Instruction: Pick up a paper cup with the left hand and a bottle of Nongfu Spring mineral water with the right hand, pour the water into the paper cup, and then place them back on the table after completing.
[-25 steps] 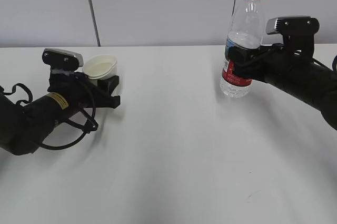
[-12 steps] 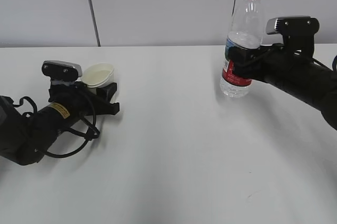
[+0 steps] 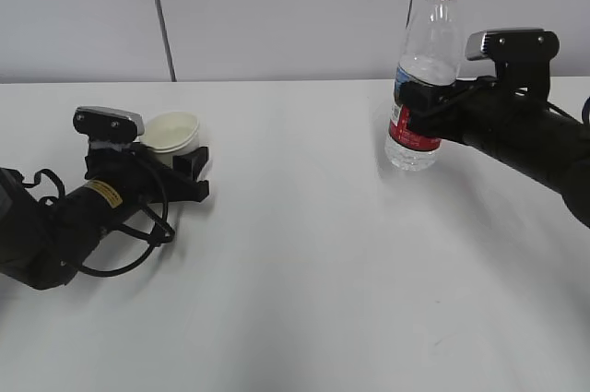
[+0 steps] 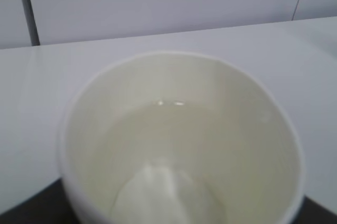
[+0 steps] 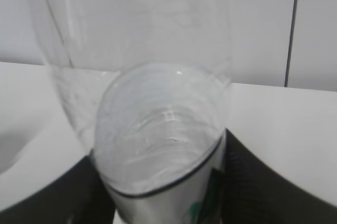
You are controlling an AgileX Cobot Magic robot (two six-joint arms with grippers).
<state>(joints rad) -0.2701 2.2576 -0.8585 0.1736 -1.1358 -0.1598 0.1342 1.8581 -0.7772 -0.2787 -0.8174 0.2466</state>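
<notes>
The white paper cup stands upright, low at the table on the left, between the black fingers of my left gripper, which is shut on it. In the left wrist view the cup fills the frame and holds clear water. My right gripper is shut on the uncapped Nongfu Spring bottle with a red label, upright at the table's right back, about half full. In the right wrist view the bottle sits between the dark fingers.
A white panelled wall runs behind the table's far edge. Black cables loop beside the left arm. Bare white tabletop lies between the two arms and toward the front.
My left gripper has lowered the cup toward the table and brought it from a tilt to upright. The right arm and the bottle have not moved.
</notes>
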